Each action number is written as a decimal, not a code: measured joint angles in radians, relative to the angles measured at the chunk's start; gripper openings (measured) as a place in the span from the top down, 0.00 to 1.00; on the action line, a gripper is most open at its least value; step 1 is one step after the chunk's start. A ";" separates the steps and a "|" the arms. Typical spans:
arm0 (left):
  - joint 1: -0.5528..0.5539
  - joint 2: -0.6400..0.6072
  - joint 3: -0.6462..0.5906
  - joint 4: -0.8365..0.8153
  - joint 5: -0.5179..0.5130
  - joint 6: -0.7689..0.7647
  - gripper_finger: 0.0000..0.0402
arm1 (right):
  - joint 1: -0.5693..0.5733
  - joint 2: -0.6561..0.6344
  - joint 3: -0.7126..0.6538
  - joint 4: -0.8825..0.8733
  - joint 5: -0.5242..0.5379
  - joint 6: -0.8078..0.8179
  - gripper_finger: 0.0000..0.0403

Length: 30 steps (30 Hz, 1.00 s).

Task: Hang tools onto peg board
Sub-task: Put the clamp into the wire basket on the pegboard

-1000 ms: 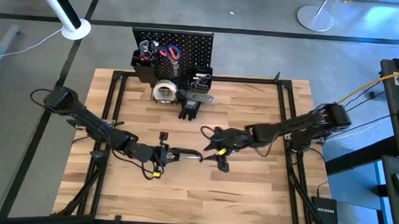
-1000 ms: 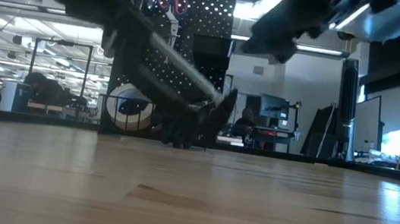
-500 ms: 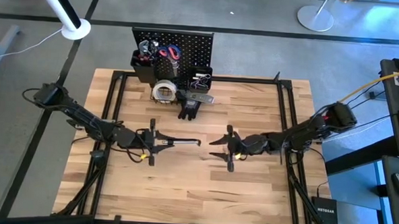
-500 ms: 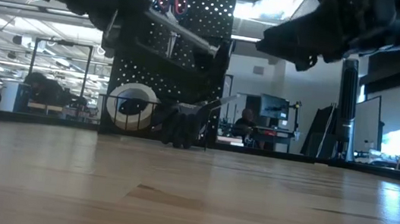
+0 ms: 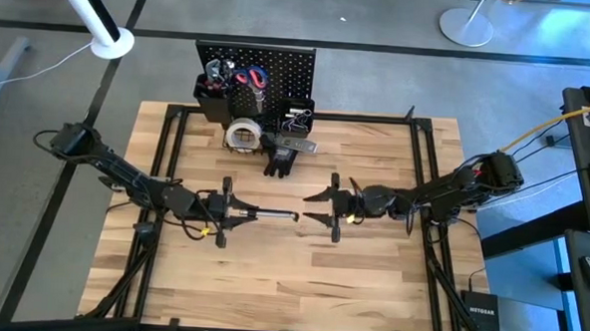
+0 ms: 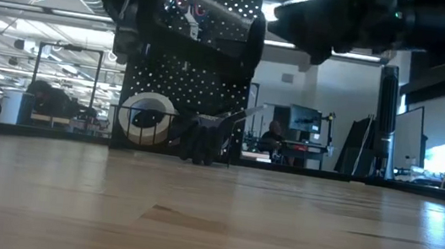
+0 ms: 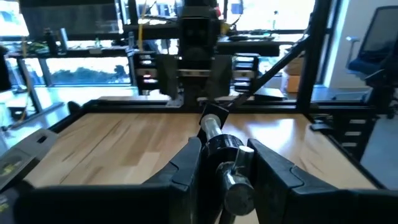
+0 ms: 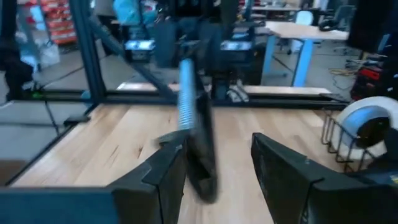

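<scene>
Black and silver, the clamp [image 5: 263,215] hangs in the air over the middle of the wooden table [image 5: 369,289], held level between your two arms. Your left gripper [image 5: 235,214] is closed on the handle end; in the left wrist view the screw bar [image 7: 214,127] runs straight out between its fingers [image 7: 186,168] toward the other arm. Your right gripper [image 5: 318,208] faces it, and the clamp's free end stops just short of those fingers [image 8: 283,165], which stand apart; they do not touch it. Behind the clamp, at the table's far edge, the peg board [image 5: 279,70] stands upright with scissors [image 5: 250,79] hung on it, the tape roll [image 5: 242,135] in its basket and the gloves [image 5: 280,160] lying in front.
</scene>
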 joint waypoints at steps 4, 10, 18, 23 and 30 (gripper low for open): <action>0.002 0.000 0.000 0.011 -0.014 -0.002 0.79 | 0.003 0.041 0.003 0.030 -0.016 -0.024 0.55; 0.004 -0.014 0.000 0.024 -0.040 -0.036 0.79 | 0.003 0.071 0.003 0.046 -0.012 -0.025 0.55; 0.004 -0.022 0.000 0.077 -0.040 -0.019 0.79 | -0.011 0.133 0.069 0.037 -0.048 -0.066 0.55; 0.003 -0.022 0.000 0.073 -0.040 -0.020 0.79 | -0.010 0.187 0.119 0.040 -0.024 -0.107 0.56; 0.002 -0.022 0.000 0.085 -0.025 -0.017 0.79 | -0.019 0.194 0.146 -0.013 -0.056 -0.151 0.77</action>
